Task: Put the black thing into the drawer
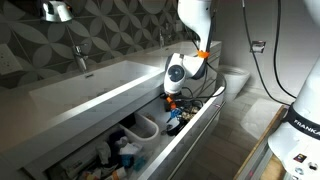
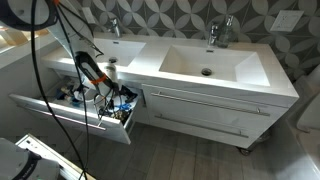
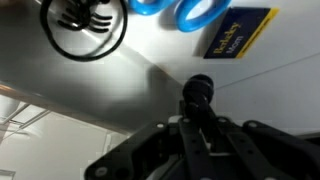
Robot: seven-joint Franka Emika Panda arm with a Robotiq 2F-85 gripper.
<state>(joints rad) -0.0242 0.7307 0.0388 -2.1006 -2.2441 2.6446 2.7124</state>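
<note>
The pale grey-white drawer (image 1: 203, 124) of the vanity stands pulled open, and it also shows in an exterior view (image 2: 62, 116). My gripper (image 1: 172, 99) reaches down into it; in an exterior view (image 2: 104, 93) it is partly hidden among the contents. In the wrist view my gripper (image 3: 198, 100) has its fingers closed together on the small black roundish thing (image 3: 198, 89), held just above the drawer's white floor. The black thing is too small to make out in both exterior views.
The drawer holds a black ring with a toothed black clip inside it, blue rings (image 3: 160, 8) and a blue and yellow pack (image 3: 240, 33). A white cup-like item (image 1: 146, 126) lies further along. The counter with sinks and faucets (image 2: 218, 34) is above. Shorter shut drawer fronts (image 2: 215, 105) are beside.
</note>
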